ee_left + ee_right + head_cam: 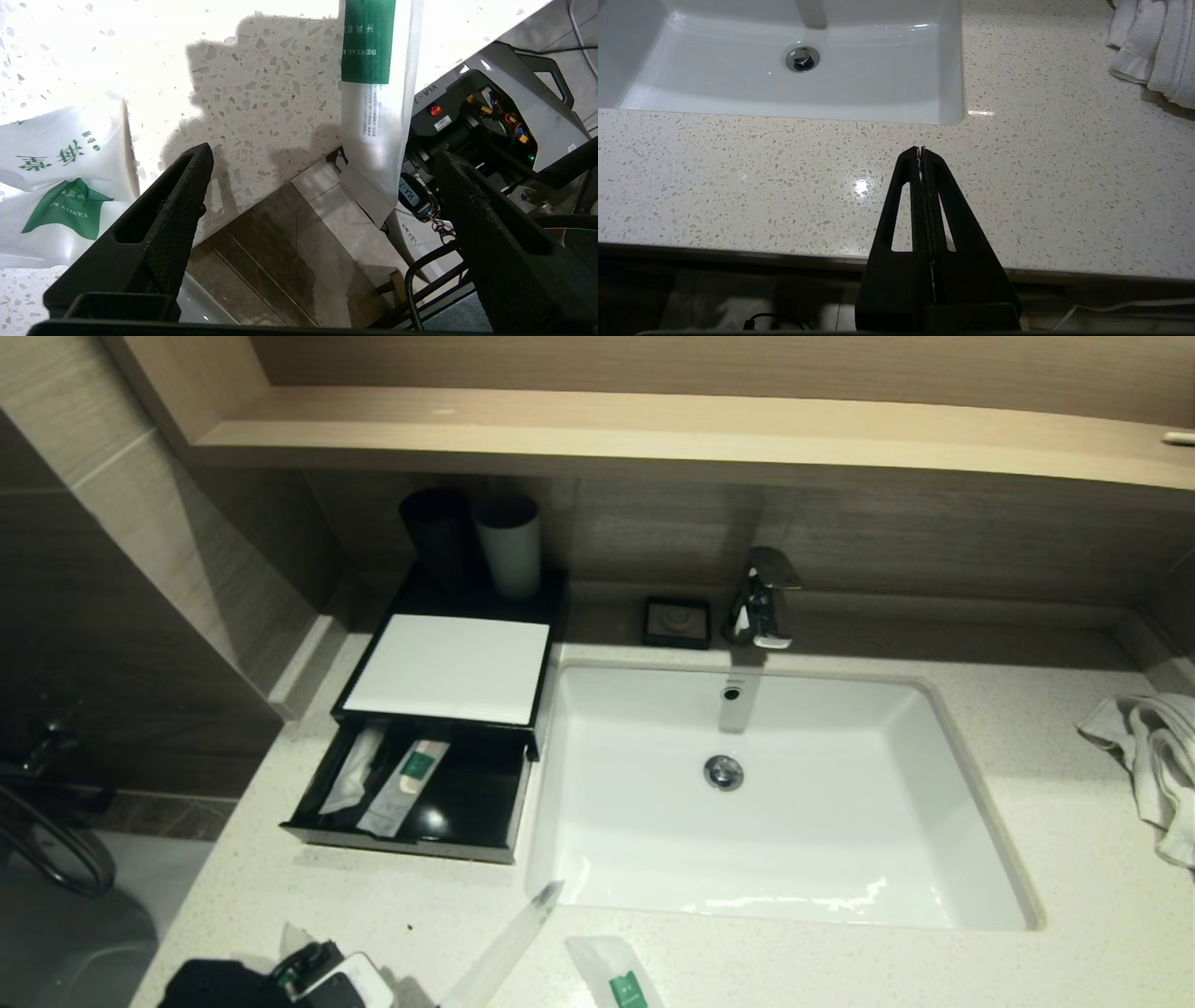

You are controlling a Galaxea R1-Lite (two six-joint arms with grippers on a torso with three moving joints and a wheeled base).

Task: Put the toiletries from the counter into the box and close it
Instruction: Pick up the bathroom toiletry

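The left gripper [322, 186] hangs over the front edge of the table [261, 93], its jaws spread wide and holding nothing. Between the jaws lie bare table, the table edge and the floor below. Also between them, nearer the right-hand finger [490, 233] as shown in the left wrist view, lies a long stick [373, 116] in clear wrap with a green label; its near end overhangs the table edge. Beside the other finger [173, 210] lies a white sachet [65, 186] with green print, flat on the table. Neither item touches the gripper.

In the head view the left gripper [327, 975] sits at the bottom edge, with the stick [509, 943] just to its right, angled toward the sink [775, 793]. A second sachet [616, 975] with a green label lies further right, near the front of the sink.

Well beyond the gripper stands the box [453, 672], left of the sink, with its drawer [411, 793] pulled out. Two wrapped items [387, 784] lie in the drawer's left part. Two cups [476, 541] stand at the back of the box.

The right gripper [920, 154] is parked at the table's front edge, in front of the sink's right end, its jaws pressed together and empty. A towel [1153, 46] lies well beyond it to the right.
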